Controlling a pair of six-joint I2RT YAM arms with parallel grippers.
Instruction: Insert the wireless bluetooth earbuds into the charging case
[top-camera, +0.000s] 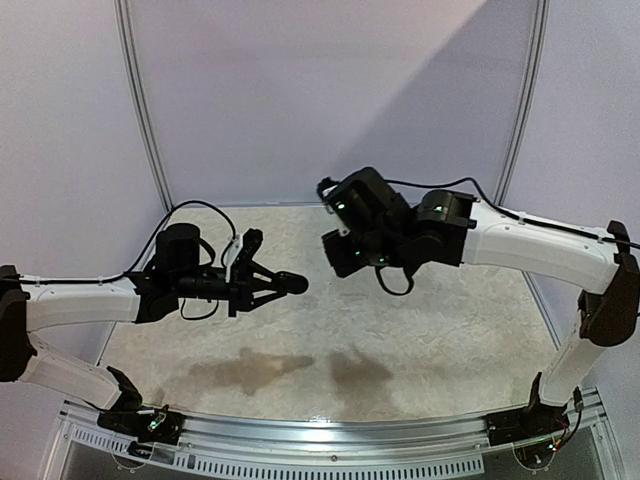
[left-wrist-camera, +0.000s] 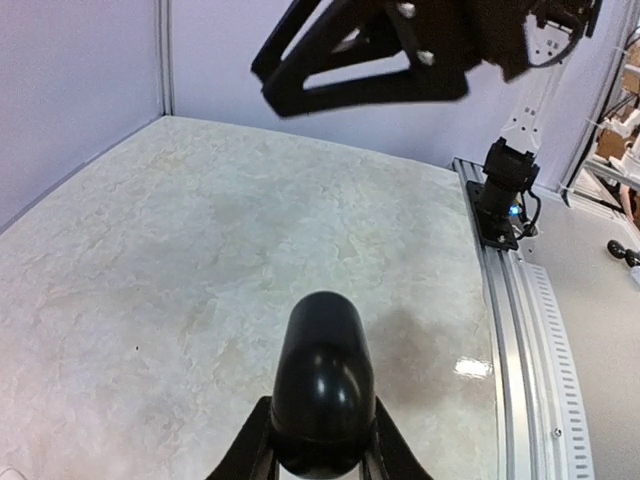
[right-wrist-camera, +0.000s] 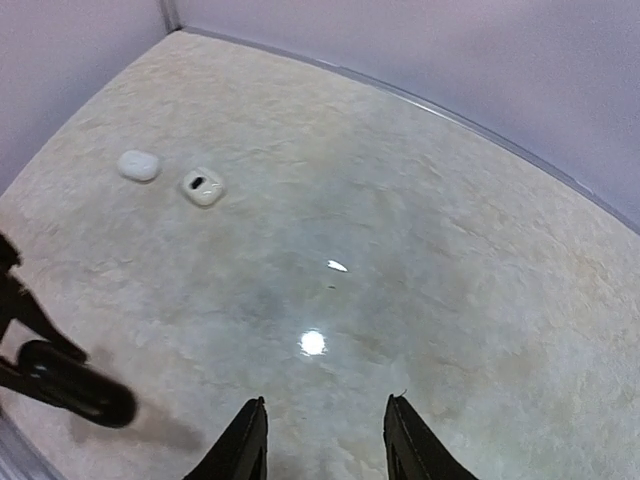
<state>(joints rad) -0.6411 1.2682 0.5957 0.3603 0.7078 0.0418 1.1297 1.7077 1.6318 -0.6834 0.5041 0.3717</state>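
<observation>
**Black case gripped on the left, right fingers open and empty**

We see the pale marbled bench (top-camera: 420, 330) spread beneath both arms. The right arm (top-camera: 540, 240) reaches in high from its side, its wrist turned down toward the surface. The left arm (top-camera: 80, 300) stretches out lower and roughly level. From the left wrist, the dark head of the right arm sits above and ahead of the left fingers (left-wrist-camera: 245, 450), well apart from them.

The left fingers are closed on a black charging case (left-wrist-camera: 322, 385). It is a glossy oval body clamped from both sides, and its rounded end juts out past the fingertips, clear of the bench.

The right fingers (right-wrist-camera: 245, 440) stand apart with only bare bench showing between them, so they hold nothing. The black case hangs off to their left.

Far ahead of the right fingers, and also to their left, two small white things lie on the bench, near each other but not touching. One is a smooth white oval piece (right-wrist-camera: 138, 165). Beside it is a white rounded piece (right-wrist-camera: 203, 187) with a dark slot in its top. Both are too small for us to tell earbuds from cases.
</observation>
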